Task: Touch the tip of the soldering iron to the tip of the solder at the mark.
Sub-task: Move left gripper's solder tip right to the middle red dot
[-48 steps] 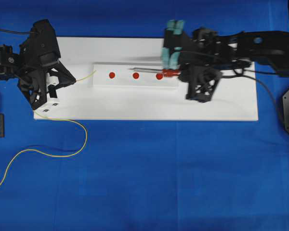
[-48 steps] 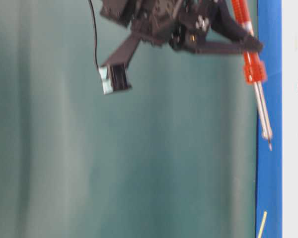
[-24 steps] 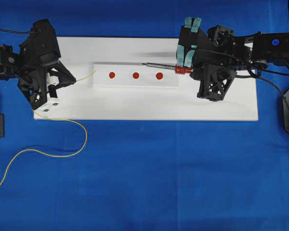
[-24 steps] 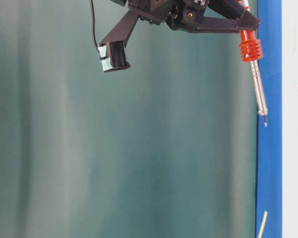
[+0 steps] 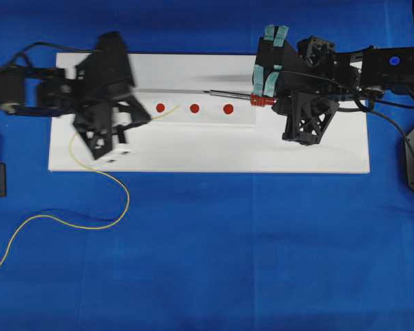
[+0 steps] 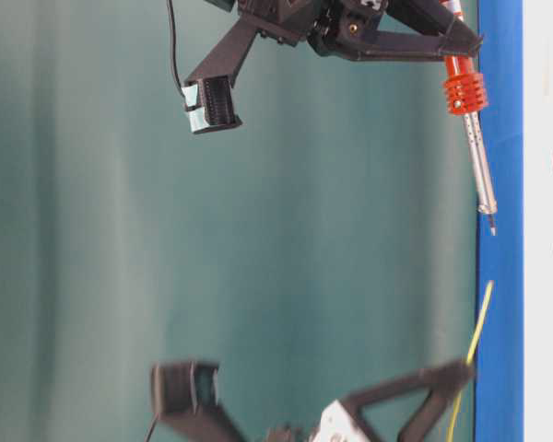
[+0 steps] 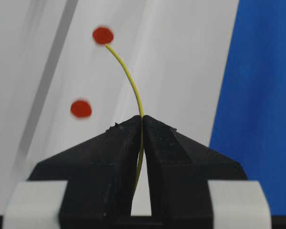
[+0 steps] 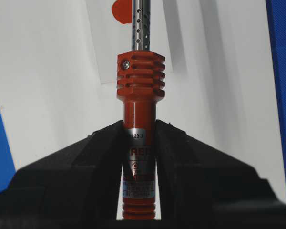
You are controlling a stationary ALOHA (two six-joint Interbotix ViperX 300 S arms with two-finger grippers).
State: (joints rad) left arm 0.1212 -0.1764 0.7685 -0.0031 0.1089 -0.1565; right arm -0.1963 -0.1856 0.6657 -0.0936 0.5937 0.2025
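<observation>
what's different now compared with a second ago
The left pincer, shut on the thin yellow solder wire, slid right along the white board, so the wire's tip now sits past the leftmost red dot. The right pincer, clamping the orange-red-handled soldering iron, pulled back to the right early on, then held. The grips and the board are unchanged.
</observation>
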